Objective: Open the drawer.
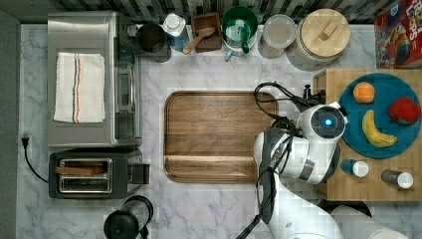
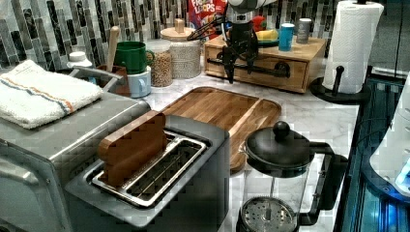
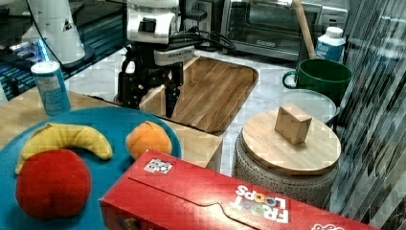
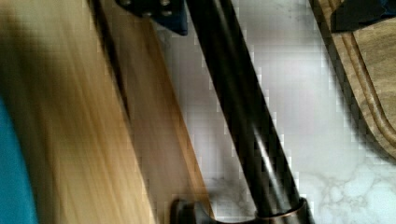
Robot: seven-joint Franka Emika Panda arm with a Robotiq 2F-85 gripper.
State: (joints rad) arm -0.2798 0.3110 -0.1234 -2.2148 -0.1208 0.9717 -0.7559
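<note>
The marble counter [image 1: 219, 74] carries a wooden tray [image 1: 214, 134] (dark brown), toaster [image 1: 94, 174] and drawer [image 2: 261, 60].

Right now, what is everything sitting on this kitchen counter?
drawer: one, light wood, black bar handle, under the plate
plate: one, blue, holding banana, orange, red fruit
tray: one, brown, counter middle
toaster oven: one, silver, towel on top
toaster: one, dark
French press: one, black
green mug: one
cereal box: one, red
paper towel roll: one, white
gripper: one, black, at the handle
</note>
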